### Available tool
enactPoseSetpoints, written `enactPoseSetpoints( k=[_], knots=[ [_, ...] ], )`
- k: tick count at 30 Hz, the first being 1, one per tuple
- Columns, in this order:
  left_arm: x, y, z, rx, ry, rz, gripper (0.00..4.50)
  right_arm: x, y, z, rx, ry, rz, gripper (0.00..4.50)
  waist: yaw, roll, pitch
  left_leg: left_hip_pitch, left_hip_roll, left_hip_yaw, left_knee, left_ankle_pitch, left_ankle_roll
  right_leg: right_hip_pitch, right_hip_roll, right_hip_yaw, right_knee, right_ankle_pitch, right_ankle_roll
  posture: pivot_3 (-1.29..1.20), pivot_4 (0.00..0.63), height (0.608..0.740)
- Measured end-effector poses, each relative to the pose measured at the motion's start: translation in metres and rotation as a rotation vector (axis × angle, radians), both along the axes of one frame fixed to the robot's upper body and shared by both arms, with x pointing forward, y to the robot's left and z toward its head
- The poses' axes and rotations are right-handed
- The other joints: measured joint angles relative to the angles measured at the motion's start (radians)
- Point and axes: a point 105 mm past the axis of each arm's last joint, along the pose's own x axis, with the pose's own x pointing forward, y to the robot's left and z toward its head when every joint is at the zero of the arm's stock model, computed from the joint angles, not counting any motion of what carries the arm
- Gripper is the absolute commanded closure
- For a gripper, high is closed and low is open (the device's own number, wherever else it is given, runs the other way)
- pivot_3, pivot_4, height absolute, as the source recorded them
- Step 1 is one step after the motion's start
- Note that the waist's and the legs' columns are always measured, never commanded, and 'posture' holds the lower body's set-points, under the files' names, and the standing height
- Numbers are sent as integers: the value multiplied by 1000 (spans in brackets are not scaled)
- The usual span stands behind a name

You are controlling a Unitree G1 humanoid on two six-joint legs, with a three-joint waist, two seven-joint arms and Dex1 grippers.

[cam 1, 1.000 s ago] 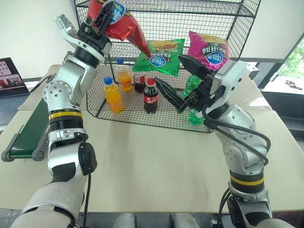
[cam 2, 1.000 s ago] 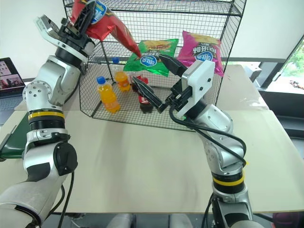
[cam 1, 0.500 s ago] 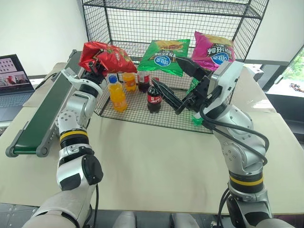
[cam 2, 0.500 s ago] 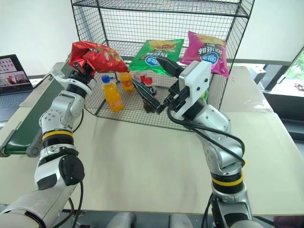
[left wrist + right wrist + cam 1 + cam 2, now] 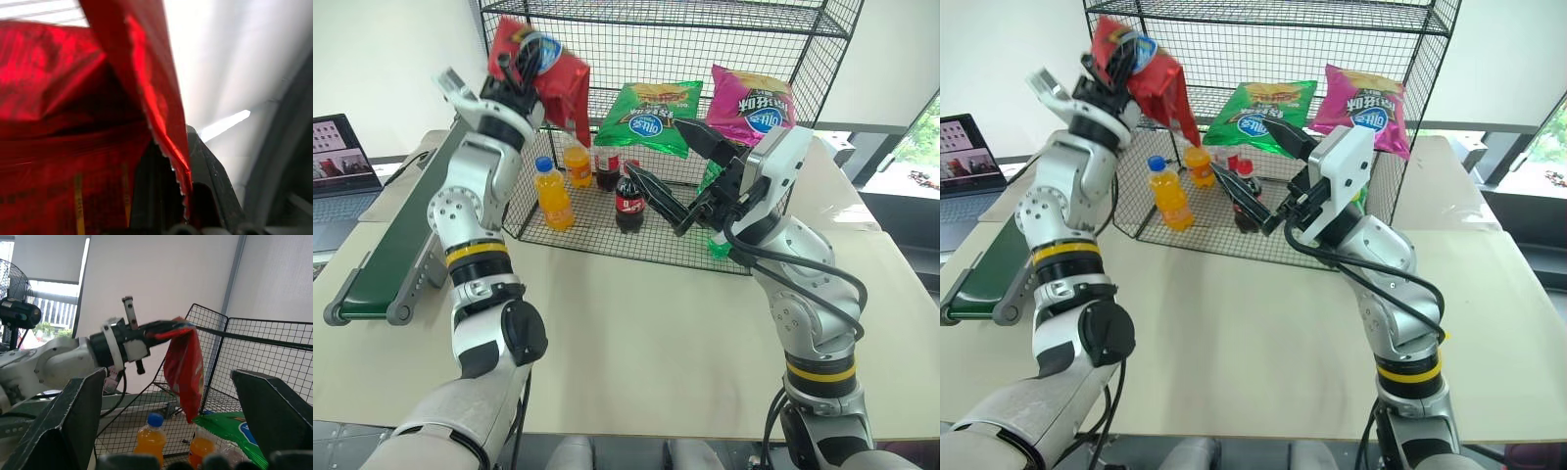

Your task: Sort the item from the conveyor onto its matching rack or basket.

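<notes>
In the upper left of the frame our left claw [image 5: 517, 73] is clamped on the top edge of the red chip bag [image 5: 553, 83], which hangs in the air just at the front left corner of the black wire rack [image 5: 822, 59], clear of the conveyor [image 5: 396, 250]. We judge we are mid-carry. The next move calls for swinging the bag onto the shelf tier beside the green bag [image 5: 651, 116] and magenta bag [image 5: 749, 103], then letting go, while our right claw [image 5: 671, 176] hangs open over the bench [image 5: 636, 323].

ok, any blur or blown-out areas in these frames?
Left wrist view: red chip bag sits too close and smears soft, with white glare washing out the background beside it. Right wrist view: window at the far side is overexposed, own claw fingers out of focus. Both eye views: moving left claw and red bag motion-blurred, the rest mostly sharp, evenly lit.
</notes>
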Motion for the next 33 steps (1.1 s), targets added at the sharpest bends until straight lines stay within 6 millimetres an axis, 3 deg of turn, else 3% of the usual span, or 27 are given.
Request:
enactPoseSetpoints(
  k=[4,7,11,16,21,27,33],
  knots=[
    [14,-7,17,-55,-33,-16,4449,1,1,4,0,-12,3,0,-1,0,0,0,0,0,0,0,0,0,0,0,0,-3,5,0,150,738],
    [26,-2,11,-77,-22,11,4449,0,2,6,-1,-18,4,0,-4,1,0,0,0,0,-1,0,0,0,0,0,0,-3,5,0,150,738],
    [35,6,-12,-92,12,32,4449,1,1,6,-2,-17,1,0,-7,2,0,0,0,0,-1,0,0,-1,0,0,0,-3,5,0,150,738],
    [42,27,-60,-103,121,90,4449,2,0,5,3,-12,-8,0,-6,2,0,0,0,0,0,0,0,-1,0,0,1,-3,5,0,150,738],
    [25,29,-83,-76,172,93,4449,1,0,5,1,-12,-10,0,2,2,0,-1,0,0,0,0,0,0,-1,0,1,1,-1,0,150,738],
    [7,31,-75,-59,196,128,4449,1,0,5,-2,-12,-11,0,0,2,0,0,0,0,0,0,0,0,-1,0,1,2,-1,0,150,738],
    [0,33,-95,-29,317,169,4449,1,0,5,-3,-12,-9,0,2,2,0,0,0,0,1,0,-1,0,-1,0,1,2,-1,0,150,738]
  ],
)
